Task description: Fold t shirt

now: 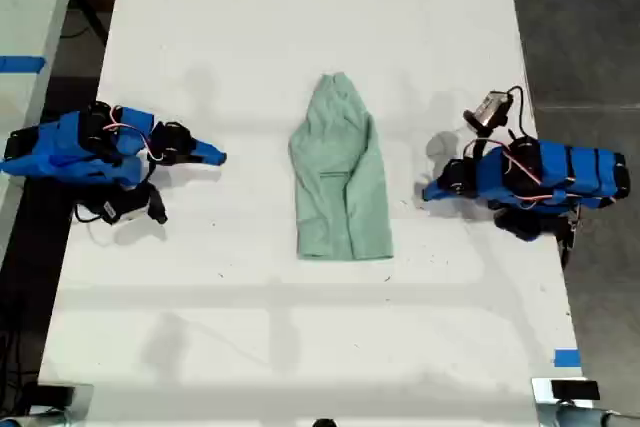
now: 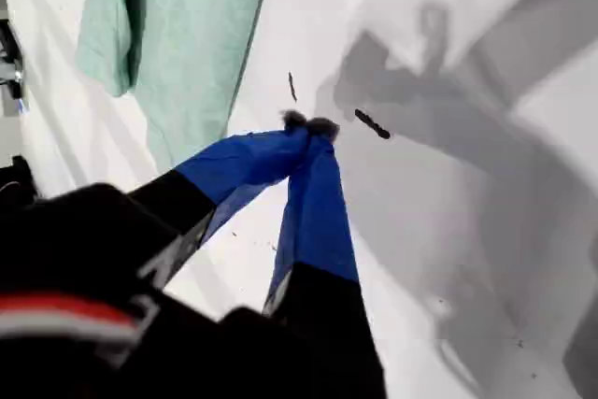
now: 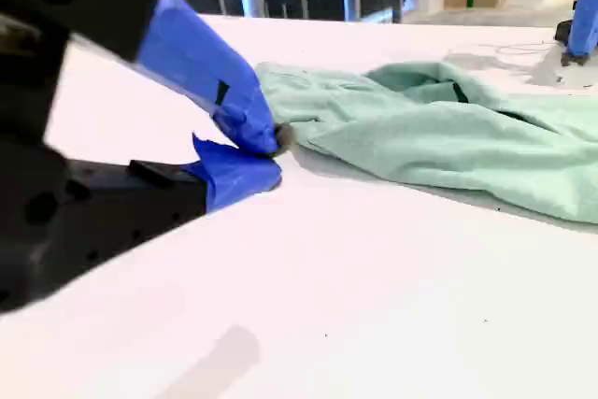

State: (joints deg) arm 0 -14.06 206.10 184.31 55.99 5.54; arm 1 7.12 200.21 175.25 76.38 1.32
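One white table (image 1: 300,327), one t shirt and two blue robot arms, each with one gripper.

The single pale mint-green t shirt (image 1: 340,177) lies flat and wrinkled near the middle of the table, midway between the two arms and touching neither. It is folded in on itself into a long, narrow shape. Its long axis runs between the table edge at the exterior view's top and the edge at that view's bottom. The narrow, rounded end points toward the top edge; the wider, straight-cut end faces the bottom edge.

My first gripper (image 1: 428,191) sits low over the table by the edge at the exterior view's right, pointing in toward the shirt. In its own wrist view the two blue jaws meet at the tips (image 2: 308,128) with nothing between them, and the shirt (image 2: 196,35) lies a little way beyond.

My second gripper (image 1: 218,157) sits by the opposite edge, at the exterior view's left, also pointing toward the shirt. Its jaws are pressed together at the tips (image 3: 276,142) and hold nothing; the shirt (image 3: 439,137) lies near, just past them.

One small piece of blue tape (image 1: 567,357) marks the table near the corner at the exterior view's bottom right.
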